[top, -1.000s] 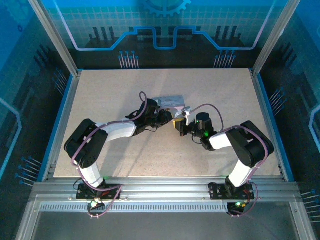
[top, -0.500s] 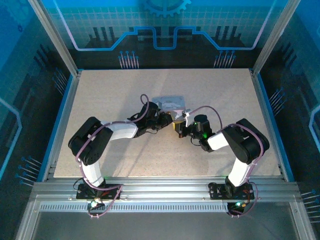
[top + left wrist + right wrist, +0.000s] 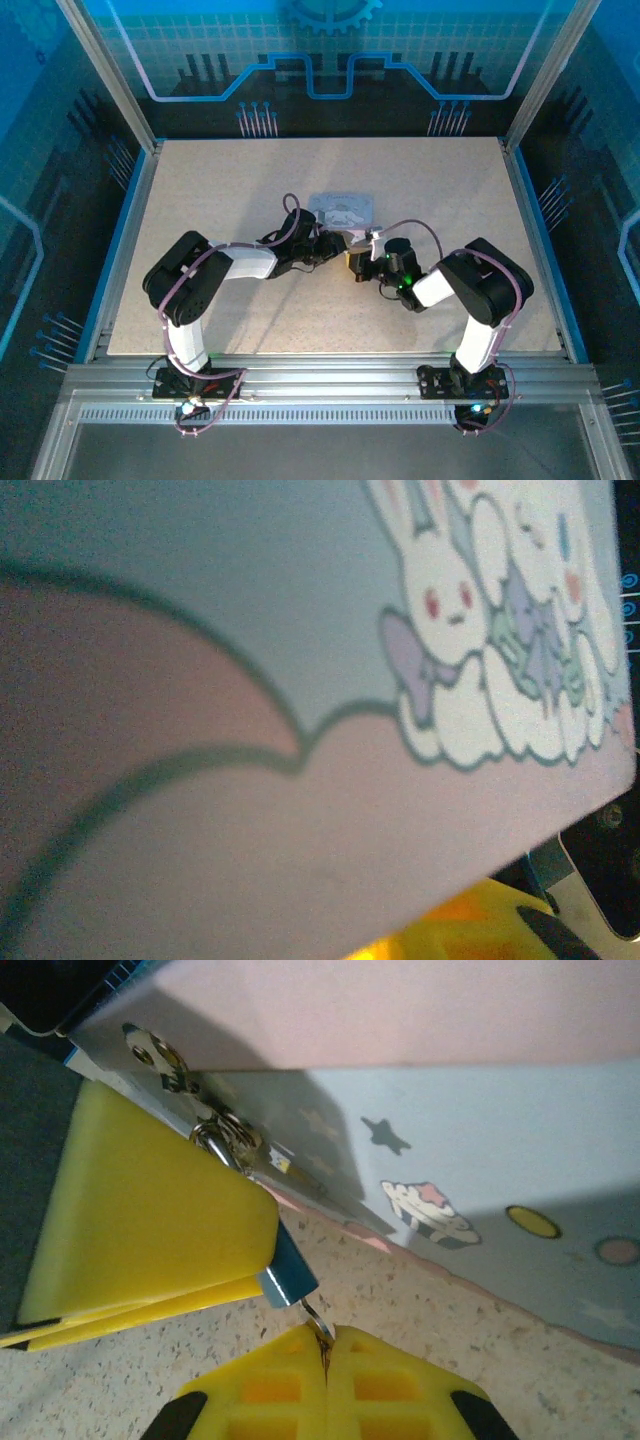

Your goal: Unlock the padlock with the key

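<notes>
The printed box lies flat on the worktop (image 3: 220, 190), and both arms reach in to its near edge. In the top view the left gripper (image 3: 336, 242) presses up against that edge from the left. The right gripper (image 3: 357, 262) sits just beside it, a little nearer the arm bases. Both are too small and dark there to read their fingers.

The right wrist view is clearer. The right gripper (image 3: 327, 1360) has its two yellow pads (image 3: 260, 1390) pressed together with no gap. A thin metal loop is pinched in the seam between them. That loop leads up to the padlock (image 3: 288, 1278), of which a small bluish piece shows, tucked under the tip of a yellow finger (image 3: 150, 1220) of the left gripper. Much of the padlock is hidden by that finger.

The left gripper is a little open. One broad yellow face and a thin strip below it show, and their ends are cut off by the frame.

Just beyond the padlock, a small metal fitting (image 3: 215, 1140) sits on the box's side. The padlock's shackle reaches it. Behind it the box's face carries a cupcake print (image 3: 430, 1210) and a star.

The left wrist camera is so close to the box (image 3: 250, 630) that its surface blurs. A bunny print (image 3: 440, 610) is readable, and a yellow smear at the bottom edge is too blurred to identify.
</notes>
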You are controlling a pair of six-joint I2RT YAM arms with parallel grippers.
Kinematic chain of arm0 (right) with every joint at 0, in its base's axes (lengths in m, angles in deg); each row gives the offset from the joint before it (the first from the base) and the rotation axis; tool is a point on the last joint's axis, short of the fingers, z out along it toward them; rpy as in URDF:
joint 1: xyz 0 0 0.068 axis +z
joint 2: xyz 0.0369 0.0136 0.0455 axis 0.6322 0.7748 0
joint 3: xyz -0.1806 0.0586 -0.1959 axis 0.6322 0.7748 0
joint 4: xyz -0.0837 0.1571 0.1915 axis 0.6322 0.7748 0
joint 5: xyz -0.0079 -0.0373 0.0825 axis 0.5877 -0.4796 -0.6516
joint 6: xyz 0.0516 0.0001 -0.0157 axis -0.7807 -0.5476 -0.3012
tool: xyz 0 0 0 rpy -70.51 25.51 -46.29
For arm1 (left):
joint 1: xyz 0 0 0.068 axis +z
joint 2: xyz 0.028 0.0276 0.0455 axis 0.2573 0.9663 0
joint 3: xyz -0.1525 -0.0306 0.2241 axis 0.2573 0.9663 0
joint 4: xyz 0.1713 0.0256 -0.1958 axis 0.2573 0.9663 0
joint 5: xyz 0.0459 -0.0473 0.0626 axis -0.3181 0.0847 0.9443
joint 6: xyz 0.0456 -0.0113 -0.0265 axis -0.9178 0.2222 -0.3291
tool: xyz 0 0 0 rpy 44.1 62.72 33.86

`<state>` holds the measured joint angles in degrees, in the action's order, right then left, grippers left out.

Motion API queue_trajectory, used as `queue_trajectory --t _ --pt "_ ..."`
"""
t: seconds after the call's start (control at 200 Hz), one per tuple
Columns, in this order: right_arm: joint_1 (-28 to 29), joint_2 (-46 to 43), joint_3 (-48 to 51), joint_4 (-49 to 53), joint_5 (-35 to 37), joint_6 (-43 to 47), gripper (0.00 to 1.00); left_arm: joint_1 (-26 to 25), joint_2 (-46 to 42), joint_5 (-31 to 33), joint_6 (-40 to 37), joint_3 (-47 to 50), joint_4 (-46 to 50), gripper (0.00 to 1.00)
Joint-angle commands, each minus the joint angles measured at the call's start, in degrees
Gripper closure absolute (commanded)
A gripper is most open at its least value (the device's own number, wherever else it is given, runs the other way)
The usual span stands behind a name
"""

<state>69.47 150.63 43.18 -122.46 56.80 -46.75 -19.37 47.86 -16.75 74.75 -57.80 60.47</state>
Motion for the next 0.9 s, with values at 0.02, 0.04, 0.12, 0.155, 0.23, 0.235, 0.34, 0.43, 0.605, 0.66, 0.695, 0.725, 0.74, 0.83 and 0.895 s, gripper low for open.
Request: queue_trajectory --t 0.02,0.04,0.12,0.155,0.23,0.235,0.34,0.43,0.605,0.66,0.695,0.725,0.74,0.83,0.895 --pt "1.5 1.2 0.8 -2.6 2.0 -2.5 1.0 -0.5 -0.5 -4.8 0.4 0.5 -3.6 0.63" --pt "1.5 1.3 0.9 -2.6 2.1 -2.5 1.0 -0.4 -0.7 -4.7 0.3 0.6 -3.4 0.61" --pt "1.5 1.6 1.1 -2.6 2.2 -2.7 1.0 -0.4 -2.2 -4.1 -0.5 1.1 -2.5 0.53" --pt "1.5 1.8 1.0 -2.5 2.1 -2.9 1.0 -0.4 -3.0 -3.8 -0.7 1.3 -2.1 0.5" --pt "1.5 2.5 0.8 -2.9 1.7 -3.2 1.0 -0.2 -4.8 -3.2 -1.3 1.9 -1.4 0.43" --pt "1.5 2.6 0.8 -2.9 1.6 -3.2 1.0 -0.2 -4.9 -3.1 -1.4 1.9 -1.4 0.42" --pt "1.5 3.0 0.6 -3.1 1.2 -3.8 1.0 0.3 -7.5 -2.2 -2.3 2.9 -0.5 0.3" --pt "1.6 2.7 0.7 -3.3 0.9 -4.5 1.0 1.2 -9.1 -1.6 -1.8 5.0 -1.4 0.27" --pt "1.6 1.4 1.7 -3.5 0.7 -7.2 1.0 2.6 -10.2 -1.1 0.3 9.0 -5.2 0.28" --pt "1.6 1.2 1.6 -3.4 0.0 -8.6 1.0 2.7 -10.2 -0.9 0.9 9.9 -6.5 0.3" --pt "1.6 1.0 1.5 -3.1 -0.5 -9.3 1.0 2.6 -10.0 -0.9 1.1 10.3 -7.0 0.3" --pt "1.7 1.0 1.5 -3.2 -0.8 -9.9 1.0 2.7 -9.8 -0.9 1.3 10.5 -7.3 0.31" --pt "1.7 1.0 1.6 -3.2 -1.0 -10.3 1.0 2.7 -9.8 -1.0 1.5 10.6 -7.5 0.31" --pt "1.7 0.4 1.4 -2.3 -1.7 -12.1 1.0 2.6 -8.9 -0.9 2.6 11.5 -9.6 0.32" --pt "1.8 -0.2 1.4 -1.6 -1.9 -12.8 1.0 2.4 -7.9 -1.3 3.4 11.6 -11.2 0.33"
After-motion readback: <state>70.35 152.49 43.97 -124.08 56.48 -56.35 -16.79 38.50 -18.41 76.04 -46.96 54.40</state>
